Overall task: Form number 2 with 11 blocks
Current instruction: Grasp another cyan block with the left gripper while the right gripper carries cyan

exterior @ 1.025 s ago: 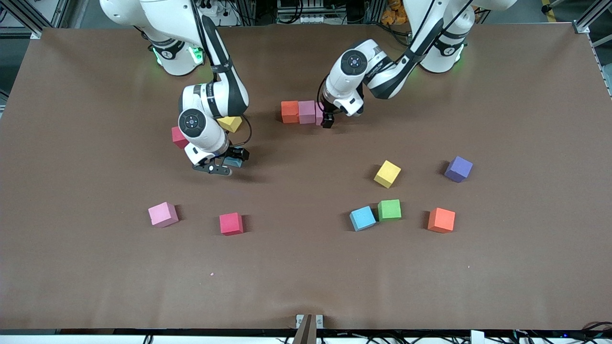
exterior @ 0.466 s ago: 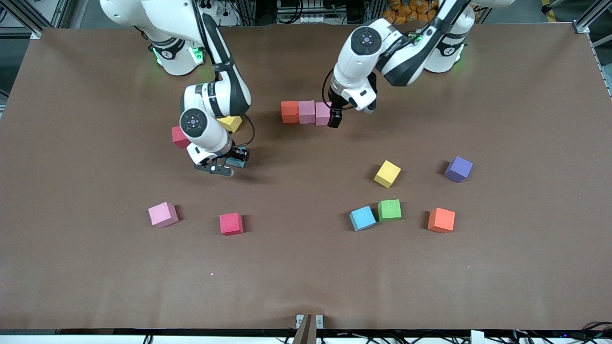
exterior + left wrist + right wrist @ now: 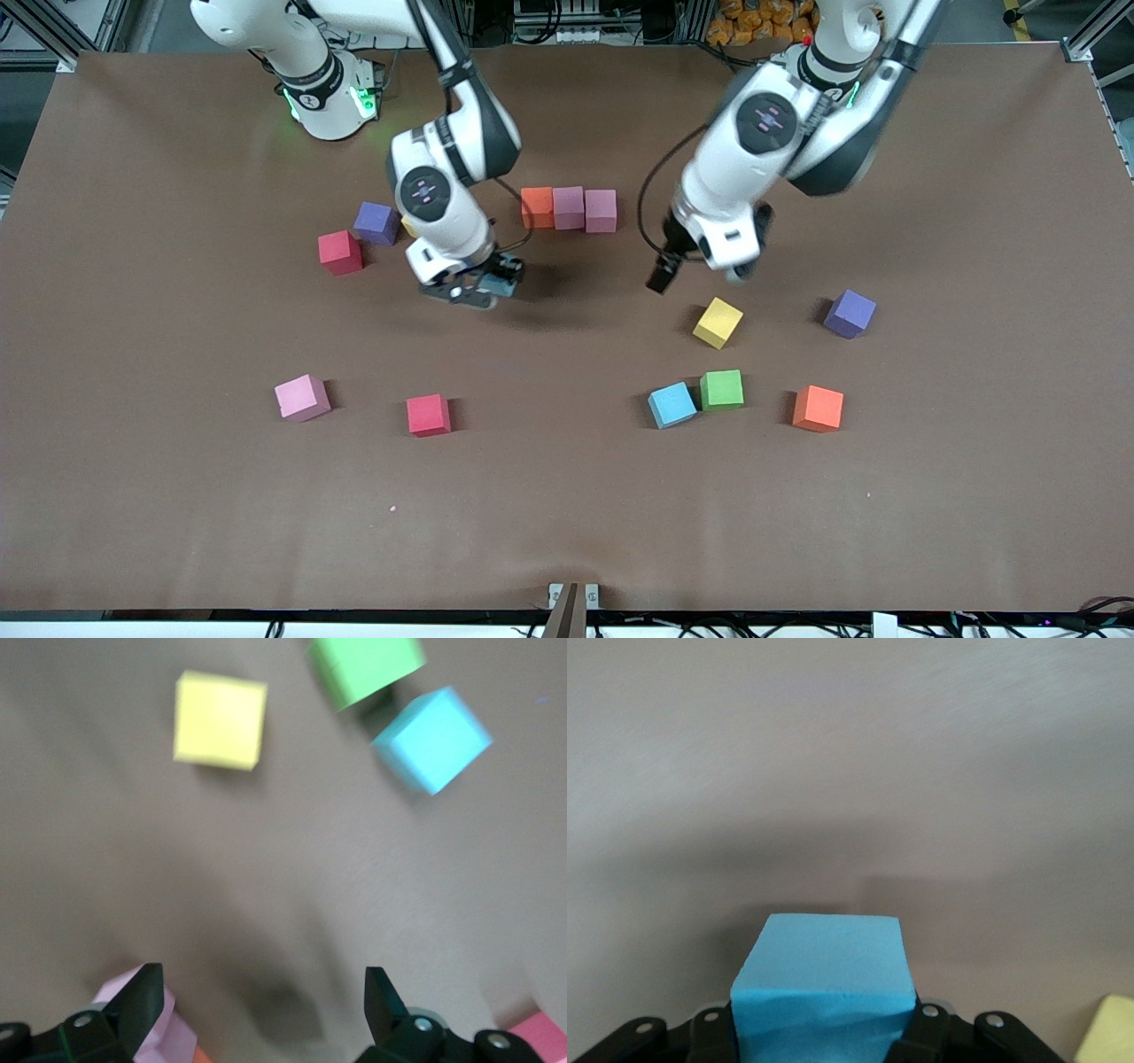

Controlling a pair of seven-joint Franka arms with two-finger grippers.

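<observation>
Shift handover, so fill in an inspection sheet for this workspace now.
Surface: brown table mat, no damage seen.
Job's things: row of one orange and two pink blocks; loose blocks include red, pink, yellow, green.
Clutter: none seen.
Grippers: right tool shut on light blue block, in the air; left tool open over bare mat.
Cables: black cables on arms.
Surroundings: aluminium frame.
</observation>
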